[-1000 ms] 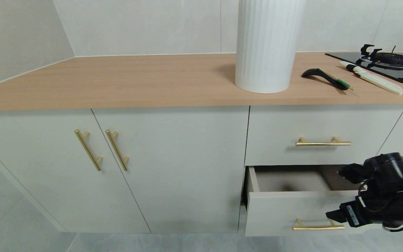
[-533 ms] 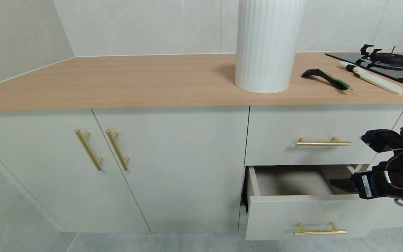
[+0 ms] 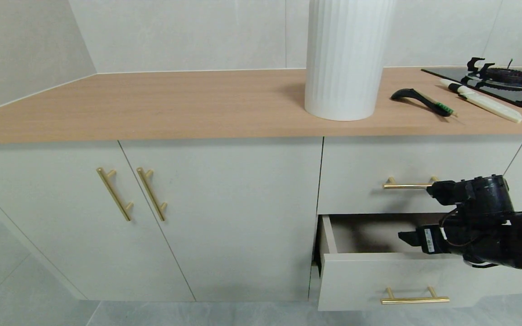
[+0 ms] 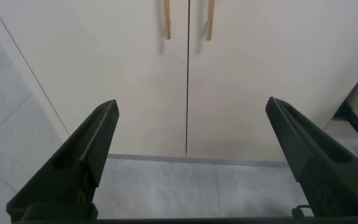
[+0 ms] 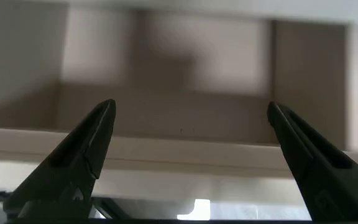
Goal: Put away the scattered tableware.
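Head view: wooden countertop [image 3: 175,104] along the far wall. A tall white ribbed cylinder [image 3: 345,59] stands on it. To its right, lying flat on the countertop, is a black utensil [image 3: 419,100]. Farther right is a cream knife [image 3: 487,103], its far end just beside the black hob [image 3: 505,79]. Below the countertop, double cabinet doors [image 3: 152,217] on the left, two drawers on the right. The upper drawer [image 3: 406,158] is closed, the lower drawer [image 3: 379,274] pulled out. The right gripper [image 3: 415,212] hangs over the lower drawer's right part with its fingers spread wide, holding nothing.

Left wrist view: left gripper [image 4: 191,106] spread wide, nothing between the fingers. It faces the cabinet doors [image 4: 260,81] low down, near the grey floor [image 4: 185,186].

Right wrist view: right gripper [image 5: 191,106] wide and unloaded, aimed into the lower drawer [image 5: 179,118].
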Controlling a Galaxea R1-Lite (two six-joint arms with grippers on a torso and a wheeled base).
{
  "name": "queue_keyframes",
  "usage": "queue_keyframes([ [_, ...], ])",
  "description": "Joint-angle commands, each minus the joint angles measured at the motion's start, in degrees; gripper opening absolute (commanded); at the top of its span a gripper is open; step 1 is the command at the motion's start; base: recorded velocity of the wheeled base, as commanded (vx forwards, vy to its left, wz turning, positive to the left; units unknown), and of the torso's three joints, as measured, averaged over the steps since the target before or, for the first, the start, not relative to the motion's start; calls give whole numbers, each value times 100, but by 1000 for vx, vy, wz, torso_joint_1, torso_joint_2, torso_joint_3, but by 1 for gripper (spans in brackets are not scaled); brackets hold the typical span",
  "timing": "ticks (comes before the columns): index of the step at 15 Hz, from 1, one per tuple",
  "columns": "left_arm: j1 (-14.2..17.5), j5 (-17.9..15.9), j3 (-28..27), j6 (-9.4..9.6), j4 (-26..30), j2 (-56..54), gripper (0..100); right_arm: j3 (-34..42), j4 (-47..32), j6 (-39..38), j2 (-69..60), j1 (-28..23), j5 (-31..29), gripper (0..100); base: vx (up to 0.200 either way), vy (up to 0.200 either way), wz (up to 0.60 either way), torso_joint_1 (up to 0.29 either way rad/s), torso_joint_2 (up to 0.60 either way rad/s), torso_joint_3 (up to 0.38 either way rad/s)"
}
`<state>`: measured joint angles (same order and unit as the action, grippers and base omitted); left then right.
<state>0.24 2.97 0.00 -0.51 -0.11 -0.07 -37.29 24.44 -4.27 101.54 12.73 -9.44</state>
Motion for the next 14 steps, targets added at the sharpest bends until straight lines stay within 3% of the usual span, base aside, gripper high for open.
queue_keyframes([
  [1, 2, 1, 0, -2, -7, 7, 100, 11, 8, -4, 358, 11, -14, 100, 0, 0, 0, 0, 0, 0],
  [6, 2, 1, 0, -2, -7, 7, 100, 3, -229, -30, 288, 11, -41, 100, 0, 0, 0, 0, 0, 0],
  [14, 2, 1, 0, -2, -7, 7, 100, -604, -3051, 5, -354, 19, -23, 100, 0, 0, 0, 0, 0, 0],
])
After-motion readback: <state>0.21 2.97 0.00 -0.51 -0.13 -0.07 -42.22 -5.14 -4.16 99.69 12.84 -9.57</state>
